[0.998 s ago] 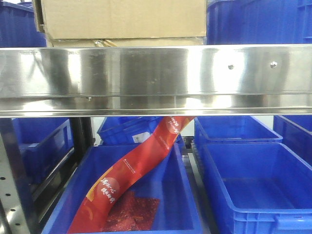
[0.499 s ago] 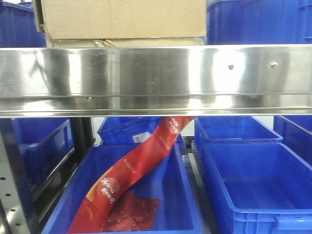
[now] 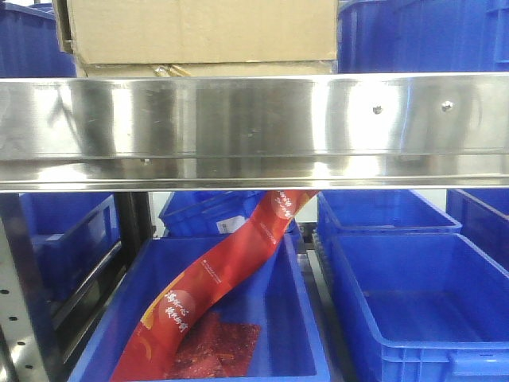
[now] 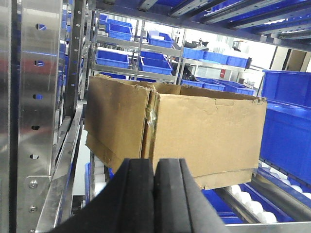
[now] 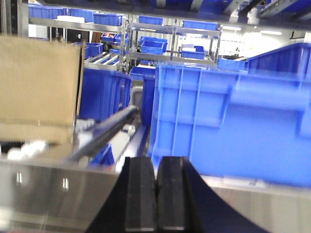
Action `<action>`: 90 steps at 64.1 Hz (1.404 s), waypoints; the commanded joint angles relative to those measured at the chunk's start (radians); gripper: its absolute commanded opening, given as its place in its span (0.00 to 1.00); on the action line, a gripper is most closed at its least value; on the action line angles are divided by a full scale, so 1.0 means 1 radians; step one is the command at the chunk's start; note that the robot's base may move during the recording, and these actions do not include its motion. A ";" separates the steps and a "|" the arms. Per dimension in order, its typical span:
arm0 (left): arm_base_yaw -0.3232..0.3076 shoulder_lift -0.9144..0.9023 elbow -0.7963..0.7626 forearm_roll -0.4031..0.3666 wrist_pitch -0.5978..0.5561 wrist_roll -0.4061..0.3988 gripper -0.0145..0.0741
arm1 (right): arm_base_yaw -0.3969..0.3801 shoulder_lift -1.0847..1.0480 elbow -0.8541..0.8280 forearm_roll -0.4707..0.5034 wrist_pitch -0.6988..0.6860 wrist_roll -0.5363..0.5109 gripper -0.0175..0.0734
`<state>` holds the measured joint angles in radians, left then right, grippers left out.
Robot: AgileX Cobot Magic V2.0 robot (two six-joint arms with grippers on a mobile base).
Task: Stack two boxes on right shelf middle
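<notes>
Stacking seemingly not yet done – one box seen on shelf [image 3: 254, 131]; left gripper [image 4: 154, 194] and right gripper [image 5: 155, 194] pressed together, nothing held – next judged: left gripper opened, eased toward box

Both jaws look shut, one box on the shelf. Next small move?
Probably open the left gripper and ease it toward the cardboard box. Its jaws are closed and empty, short of the box's taped corner. The right gripper is also shut and faces a blue bin, with the box off to its left, so it is worse placed.
</notes>
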<state>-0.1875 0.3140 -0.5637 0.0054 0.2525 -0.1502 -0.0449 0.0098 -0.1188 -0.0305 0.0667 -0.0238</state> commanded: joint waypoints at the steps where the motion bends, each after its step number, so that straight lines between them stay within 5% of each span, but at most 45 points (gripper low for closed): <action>1: 0.004 -0.002 0.001 0.005 -0.015 -0.001 0.06 | -0.005 -0.010 0.078 0.018 -0.048 0.003 0.01; 77: 0.009 -0.002 0.005 0.018 -0.004 -0.001 0.06 | -0.005 -0.010 0.119 0.037 -0.061 0.024 0.01; 86: 0.050 -0.009 0.097 0.051 -0.100 0.001 0.06 | -0.005 -0.010 0.119 0.037 -0.061 0.024 0.01; 90: 0.092 -0.029 0.181 0.051 -0.223 0.075 0.06 | -0.005 -0.010 0.119 0.037 -0.061 0.024 0.01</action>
<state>-0.1296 0.3059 -0.4545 0.0482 0.1578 -0.1287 -0.0447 0.0037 -0.0017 0.0000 0.0309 0.0000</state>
